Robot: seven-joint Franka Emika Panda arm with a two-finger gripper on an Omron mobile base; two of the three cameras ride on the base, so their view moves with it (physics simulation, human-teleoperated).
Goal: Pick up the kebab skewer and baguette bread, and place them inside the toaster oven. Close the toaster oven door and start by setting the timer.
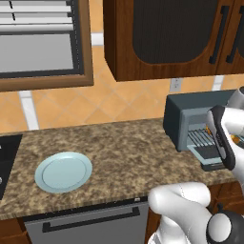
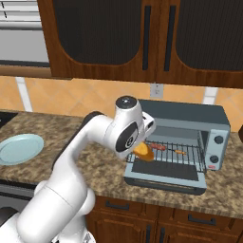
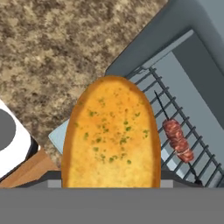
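We are holding the golden-orange oval baguette bread (image 3: 111,135), fingers clamped on it, at centre frame before the open slate-grey toaster oven (image 2: 190,124). The dark-red kebab skewer (image 3: 177,140) is already lying on its wire rack (image 2: 182,153). We are risking clipping the lowered toaster oven door (image 2: 166,178) or knocking that skewer while entering.

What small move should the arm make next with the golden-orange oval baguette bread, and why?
Probably carry the golden-orange baguette bread forward over the wire rack of the dark grey toaster oven: the door lies open, the red-brown kebab skewer already rests there, and the gripper holds the loaf at the front edge.
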